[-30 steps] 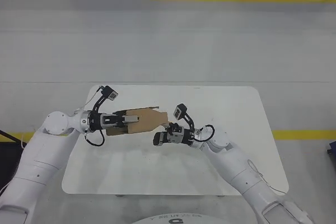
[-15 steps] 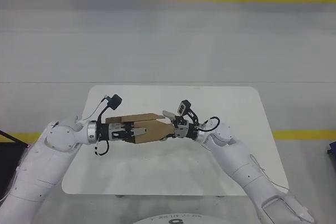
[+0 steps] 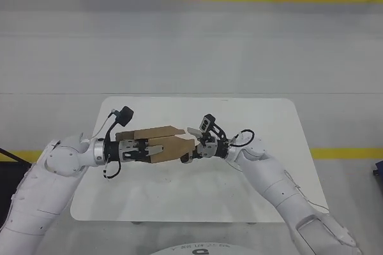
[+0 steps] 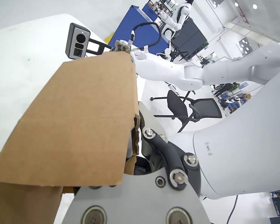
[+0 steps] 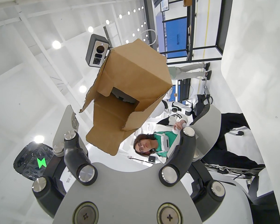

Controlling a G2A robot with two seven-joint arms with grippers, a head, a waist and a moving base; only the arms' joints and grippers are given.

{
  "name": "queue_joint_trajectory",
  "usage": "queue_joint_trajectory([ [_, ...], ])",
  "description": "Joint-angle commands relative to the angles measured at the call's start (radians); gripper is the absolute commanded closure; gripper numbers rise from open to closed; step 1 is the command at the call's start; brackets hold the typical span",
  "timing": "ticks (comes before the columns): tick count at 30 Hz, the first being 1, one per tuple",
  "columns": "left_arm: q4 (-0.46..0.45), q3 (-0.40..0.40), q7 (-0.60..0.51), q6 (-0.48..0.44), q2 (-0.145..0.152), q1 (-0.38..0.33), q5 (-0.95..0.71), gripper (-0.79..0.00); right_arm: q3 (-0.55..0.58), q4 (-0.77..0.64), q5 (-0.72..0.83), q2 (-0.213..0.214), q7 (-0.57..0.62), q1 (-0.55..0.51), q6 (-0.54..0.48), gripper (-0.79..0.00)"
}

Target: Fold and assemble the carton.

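Carton point(image 3: 161, 141) is off the table point(image 3: 179, 197), in the air above its middle, lying left to right between the two hands. Left hand point(image 3: 142, 152) is clenched on the carton's left end. In the left wrist view a broad brown panel point(image 4: 79, 122) lies over most of that hand, its torn corrugated edge just beside the metal. Right hand point(image 3: 190, 153) sits at the carton's right end, released. In the right wrist view its fingers point(image 5: 68, 120) stand wide apart, and the carton's open end point(image 5: 130, 82) sits between them, touching neither as far as can be told. Carton is partly formed into a tube, the flaps at the open end loose.
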Motion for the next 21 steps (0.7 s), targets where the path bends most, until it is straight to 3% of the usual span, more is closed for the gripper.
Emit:
queue_joint_trajectory([
  [1, -0.01, -0.002, 0.015, -0.007, 0.0, 0.003, 0.031, 0.0, -0.005, 0.02, 0.018, -0.003, 0.019, 0.012, 0.012, -0.785],
  [8, -0.035, -0.009, 0.057, -0.024, 0.003, 0.023, 0.068, 0.0, -0.039, 0.073, 0.025, -0.016, 0.089, 0.051, 0.003, -0.785],
  [21, -0.046, 0.006, 0.029, -0.038, 0.01, 0.016, 0.02, 0.0, -0.106, 0.111, -0.031, -0.036, 0.135, 0.091, -0.024, -0.785],
])
